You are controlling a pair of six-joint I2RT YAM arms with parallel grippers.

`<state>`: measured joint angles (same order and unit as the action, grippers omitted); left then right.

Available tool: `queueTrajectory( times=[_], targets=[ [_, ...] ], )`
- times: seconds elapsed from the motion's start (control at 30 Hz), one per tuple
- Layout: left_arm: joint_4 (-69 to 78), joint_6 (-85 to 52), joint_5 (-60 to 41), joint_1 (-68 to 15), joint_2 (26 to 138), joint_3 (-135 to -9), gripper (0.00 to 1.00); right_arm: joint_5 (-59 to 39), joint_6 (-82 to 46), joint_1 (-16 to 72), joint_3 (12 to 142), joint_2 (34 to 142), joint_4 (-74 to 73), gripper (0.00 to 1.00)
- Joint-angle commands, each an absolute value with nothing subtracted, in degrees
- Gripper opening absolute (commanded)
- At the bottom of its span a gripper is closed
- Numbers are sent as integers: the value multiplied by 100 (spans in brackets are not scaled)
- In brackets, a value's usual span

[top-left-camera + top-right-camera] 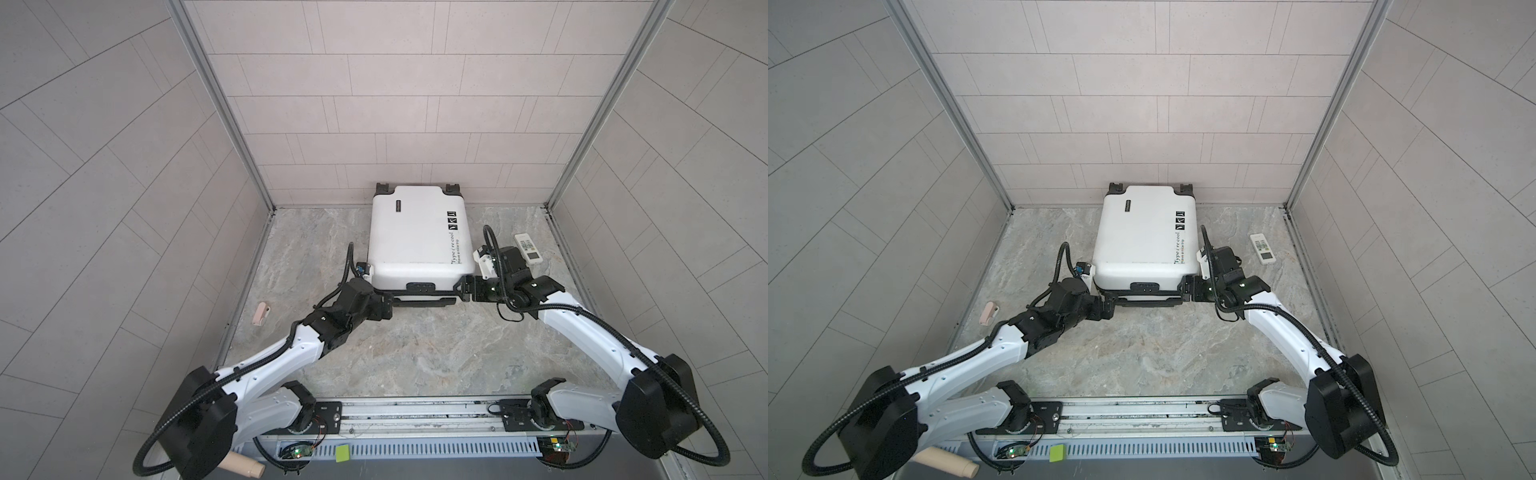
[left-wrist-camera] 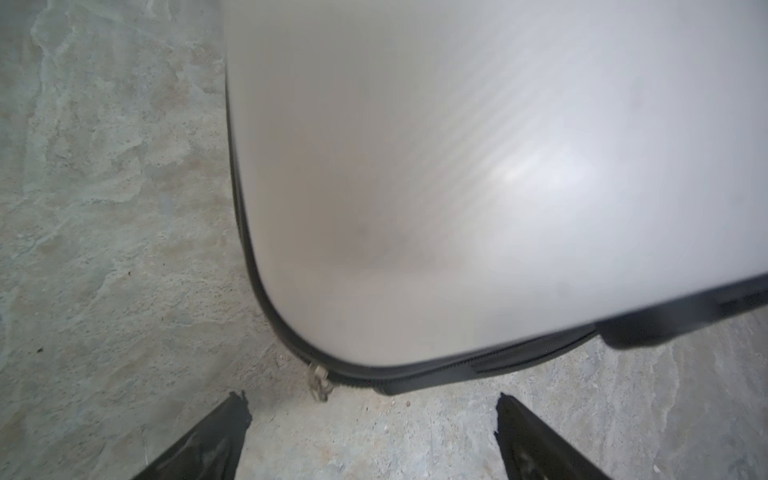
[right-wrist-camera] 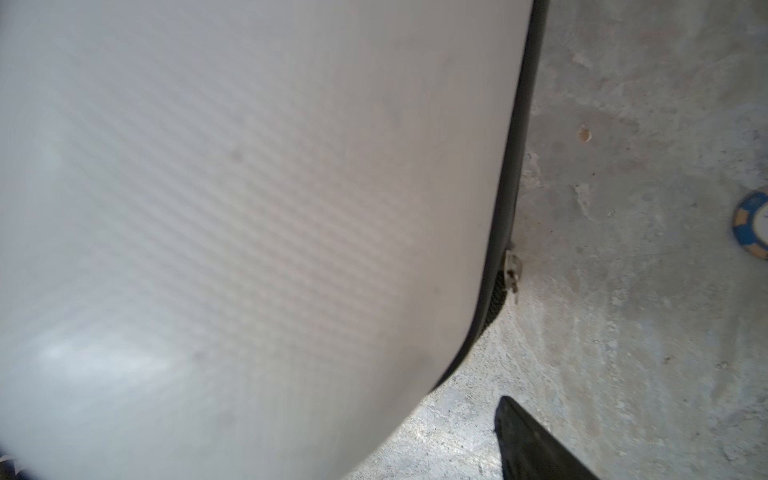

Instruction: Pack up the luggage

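In both top views the white hard-shell suitcase [image 1: 419,237] [image 1: 1144,241] lies flat against the back wall. My left gripper [image 1: 390,305] and right gripper [image 1: 460,286] sit at its two near corners, one each side, so the lid edge is shared between them. A dark gap shows along that edge, which fits a lid either coming up or going down. A remote control [image 1: 528,248] lies on the floor beyond my right fingers, outside the case.

In the left wrist view my left fingers [image 2: 220,436] are spread apart and hold nothing. The corner's zipper pull [image 2: 319,380] dangles just ahead, between them.

In the right wrist view only one finger [image 3: 536,440] shows. The shell hides its partner, so I cannot tell my grip. Another zipper pull [image 3: 513,266] hangs just past that finger, and a blue poker chip [image 3: 754,222] lies further off.
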<state>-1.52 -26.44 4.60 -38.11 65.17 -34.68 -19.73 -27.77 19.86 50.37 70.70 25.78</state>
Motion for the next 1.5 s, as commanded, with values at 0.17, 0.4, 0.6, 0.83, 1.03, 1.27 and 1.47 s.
queueTrajectory(
  times=[0.17,0.4,0.6,0.83,1.03,1.27,1.47],
  targets=[
    [220,-2593,478,-3548,6816,-3994,98,-1720,-3057,1888,5315,7345,2093,91],
    [33,-2603,285,-3270,6859,-4134,97,-1762,-3086,1842,5428,7520,2022,96],
    [-84,-2490,36,-3191,7166,-4520,97,-1802,-3093,1794,5696,7768,2021,96],
    [-328,-2328,-65,-3188,7240,-4743,94,-1861,-3103,1784,5829,7828,2026,96],
    [-520,-2110,-147,-3190,6607,-4040,89,-1813,-2937,1767,5670,7563,2237,96],
    [-91,-2222,-40,-3215,5816,-2932,69,-1751,-2910,1767,5451,7214,2379,95],
    [1512,-2325,-41,-3211,6057,-2239,61,-1767,-2962,1767,5363,7089,2382,94]
  ],
)
